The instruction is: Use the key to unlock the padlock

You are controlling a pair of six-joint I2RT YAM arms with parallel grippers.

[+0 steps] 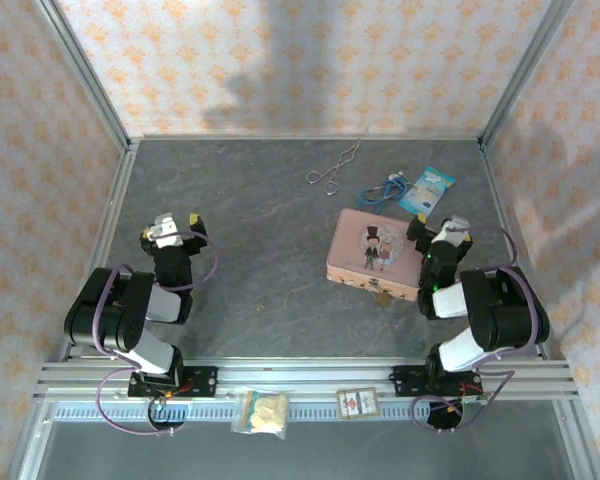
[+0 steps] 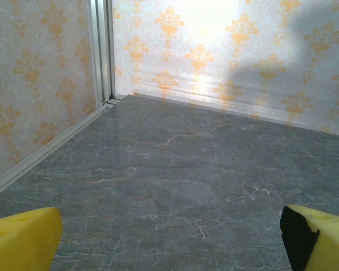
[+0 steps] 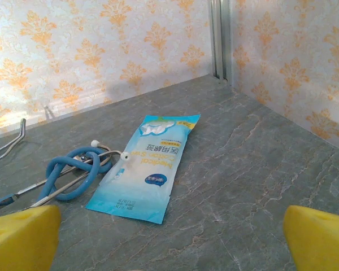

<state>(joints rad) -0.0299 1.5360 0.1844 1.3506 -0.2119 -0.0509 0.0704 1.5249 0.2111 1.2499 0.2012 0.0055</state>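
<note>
Top external view: the padlock (image 1: pixel 383 296), a tiny brass-coloured speck, sits at the near edge of the pink tin (image 1: pixel 373 255), right of centre on the counter (image 1: pixel 250 250). Its shackle is too small to resolve, so whether it hangs from a hasp or lies loose cannot be told, nor which small item is the key. The left end effector (image 1: pixel 175 226) hangs released and empty, well apart from the tin. The right end effector (image 1: pixel 441 230), also released and empty, is just beside the tin's right end. Judged hazards: the right arm, being so near, could nudge the tin and shift the padlock. The steel forceps' finger rings by the far wall could be mistaken for the shackle. Left wrist view: two yellow fingertips (image 2: pixel 22 241) stand wide apart over bare counter. The camera faces a far corner, so an approach to the tin would probably begin blind. Right wrist view: the yellow fingertips (image 3: pixel 319 237) stand wide apart with nothing between them. Ahead lie a blue packet (image 3: pixel 147 169) and a looped blue cord (image 3: pixel 73 169), touching each other. A forward reach would likely catch this clutter. The near fingertip cuts off the cord's left end.
</note>
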